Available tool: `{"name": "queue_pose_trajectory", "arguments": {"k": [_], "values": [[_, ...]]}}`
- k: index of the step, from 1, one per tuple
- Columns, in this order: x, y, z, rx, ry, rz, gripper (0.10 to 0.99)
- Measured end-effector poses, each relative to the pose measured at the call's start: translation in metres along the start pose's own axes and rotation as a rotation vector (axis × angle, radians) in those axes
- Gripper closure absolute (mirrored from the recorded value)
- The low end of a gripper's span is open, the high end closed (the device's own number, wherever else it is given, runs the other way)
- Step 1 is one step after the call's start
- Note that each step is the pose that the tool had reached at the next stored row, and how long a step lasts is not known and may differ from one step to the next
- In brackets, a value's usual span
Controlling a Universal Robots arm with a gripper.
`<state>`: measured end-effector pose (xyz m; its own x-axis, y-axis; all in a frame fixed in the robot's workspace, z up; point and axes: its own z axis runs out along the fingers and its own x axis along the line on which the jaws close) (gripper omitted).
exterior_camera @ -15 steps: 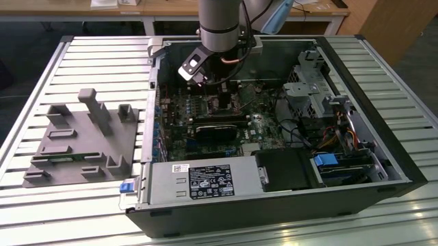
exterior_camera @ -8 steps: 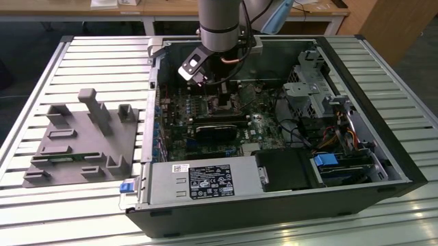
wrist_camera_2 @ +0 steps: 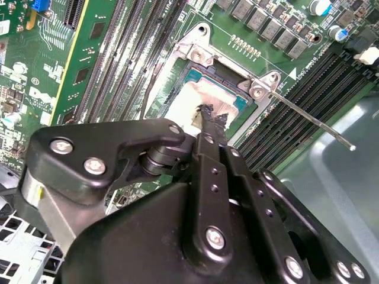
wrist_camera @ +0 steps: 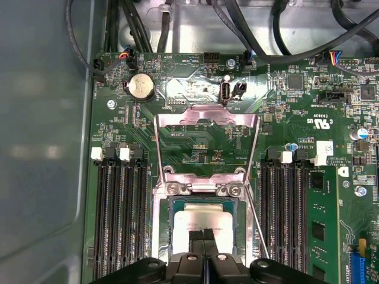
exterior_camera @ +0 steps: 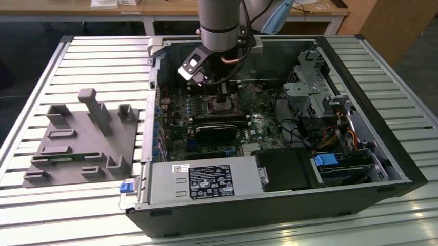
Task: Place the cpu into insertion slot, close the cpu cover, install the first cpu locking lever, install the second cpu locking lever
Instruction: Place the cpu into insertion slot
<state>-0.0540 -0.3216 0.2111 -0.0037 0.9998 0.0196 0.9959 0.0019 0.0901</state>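
The cpu [wrist_camera: 188, 220] lies flat in the insertion slot [wrist_camera: 161, 219], its pale metal top facing up; in the second wrist view the cpu [wrist_camera_2: 188, 97] sits inside the slot's silvery rim [wrist_camera_2: 198, 56]. My gripper [wrist_camera: 203, 235] is shut, its black fingertips pressed together and resting on the chip's top, as the second wrist view's gripper [wrist_camera_2: 210, 113] also shows. The cpu cover [wrist_camera: 207, 113] stands flipped open beyond the slot. A thin locking lever [wrist_camera_2: 308, 118] sticks out free from one side of the slot. In the exterior view the gripper [exterior_camera: 222, 102] reaches down onto the motherboard.
An open computer case [exterior_camera: 383, 148] lies on a slatted metal table [exterior_camera: 102, 56]. Long black memory slots [wrist_camera: 118, 219] flank the socket on both sides. A black heatsink block [exterior_camera: 215, 130] and cables [exterior_camera: 308, 133] sit close by. A grey fixture [exterior_camera: 82, 138] rests at the exterior view's left.
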Motion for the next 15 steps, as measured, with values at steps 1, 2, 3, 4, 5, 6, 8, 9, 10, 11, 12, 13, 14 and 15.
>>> {"name": "queue_pose_trajectory", "arguments": {"k": [1,2,3,4,5,6,8,9,10,11,12,13,14,15], "values": [[0.0000,0.0000,0.0000,0.000,0.0000,0.000,0.984],[0.0000,0.0000,-0.0001,0.000,0.0000,0.000,0.984],[0.0000,0.0000,-0.0001,0.000,0.0000,0.000,0.984],[0.0000,0.0000,-0.0002,0.000,0.0000,0.000,0.984],[0.0000,0.0000,-0.0003,0.000,0.0000,0.000,0.984],[0.0000,0.0000,-0.0003,0.000,0.0000,0.000,0.984],[0.0000,0.0009,-0.0003,0.000,-0.0001,0.000,0.984],[0.0000,0.0024,-0.0002,0.000,-0.0002,0.000,0.984],[0.0000,0.0041,0.0000,0.000,-0.0001,0.000,0.984],[-0.0001,0.0053,0.0001,0.000,0.0000,0.000,0.984],[-0.0001,0.0059,0.0002,0.000,0.0000,0.000,0.984],[-0.0001,0.0060,0.0002,0.000,0.0000,0.000,0.984],[0.0000,0.0060,-0.0002,0.000,-0.0003,0.000,0.984],[0.0000,0.0061,-0.0009,0.000,-0.0001,0.000,0.984]]}}
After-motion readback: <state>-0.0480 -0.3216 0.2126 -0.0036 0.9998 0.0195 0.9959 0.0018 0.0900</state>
